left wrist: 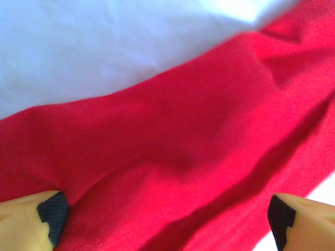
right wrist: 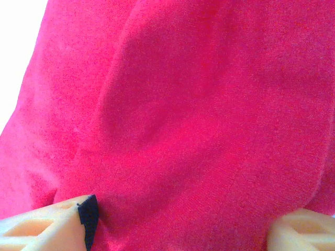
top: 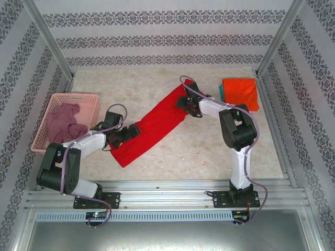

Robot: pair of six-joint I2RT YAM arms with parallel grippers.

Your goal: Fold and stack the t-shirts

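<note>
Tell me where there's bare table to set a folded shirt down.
Two bare patches of table: the far strip between basket and red shirt, and the near middle between red shirt and right arm. Crowded: far right corner, under the orange stack, and the left, around the basket and left arm.

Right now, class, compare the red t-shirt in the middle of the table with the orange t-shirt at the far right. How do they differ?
The red t-shirt lies stretched out in a long diagonal band; the orange t-shirt is folded into a neat square. The red one rests directly on the table; the orange one tops a teal t-shirt. Both are plain, single-colour cloth.
</note>
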